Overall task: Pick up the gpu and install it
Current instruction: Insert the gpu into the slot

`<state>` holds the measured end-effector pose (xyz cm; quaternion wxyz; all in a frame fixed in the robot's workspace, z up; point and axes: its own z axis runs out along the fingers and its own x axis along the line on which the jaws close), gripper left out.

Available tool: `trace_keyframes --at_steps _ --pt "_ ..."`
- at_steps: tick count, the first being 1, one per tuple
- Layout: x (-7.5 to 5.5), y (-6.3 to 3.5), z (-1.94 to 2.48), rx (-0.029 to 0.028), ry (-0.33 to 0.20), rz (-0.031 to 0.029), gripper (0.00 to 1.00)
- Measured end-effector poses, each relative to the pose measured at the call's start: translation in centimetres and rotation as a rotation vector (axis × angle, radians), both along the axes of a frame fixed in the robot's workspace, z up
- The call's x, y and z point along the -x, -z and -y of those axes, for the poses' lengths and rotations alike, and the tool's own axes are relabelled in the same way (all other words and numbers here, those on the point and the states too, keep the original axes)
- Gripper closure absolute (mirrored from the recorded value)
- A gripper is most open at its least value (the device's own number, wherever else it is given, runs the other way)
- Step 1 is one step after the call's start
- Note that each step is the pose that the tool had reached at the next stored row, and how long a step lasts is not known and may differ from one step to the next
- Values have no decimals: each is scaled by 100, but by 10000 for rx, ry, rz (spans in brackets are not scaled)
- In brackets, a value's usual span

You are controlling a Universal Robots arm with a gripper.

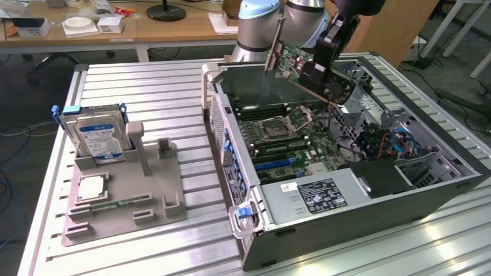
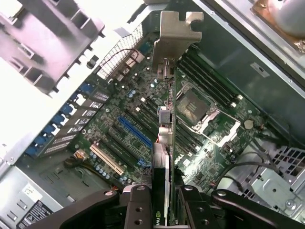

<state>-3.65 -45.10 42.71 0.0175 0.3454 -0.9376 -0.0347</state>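
Pinching the gpu (image 1: 290, 59) edge-on between the fingers (image 2: 138, 205) of my gripper (image 2: 161, 200), I hold it tilted in the air above the motherboard (image 2: 119, 119) inside the open computer case (image 1: 360, 207)

No words are showing big enough to read. The hard drive (image 1: 94, 117) at nine o'clock is wearing a blue-white label (image 1: 100, 141).

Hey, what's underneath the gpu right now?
The motherboard: blue slot, white slot, processor socket. The gpu, gripped by the end effector, hides a strip of it.
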Motion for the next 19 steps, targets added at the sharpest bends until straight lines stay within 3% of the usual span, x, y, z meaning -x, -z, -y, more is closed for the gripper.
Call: trace_keyframes --at_steps 19 --pt "0 0 0 0 -2620 0 73"
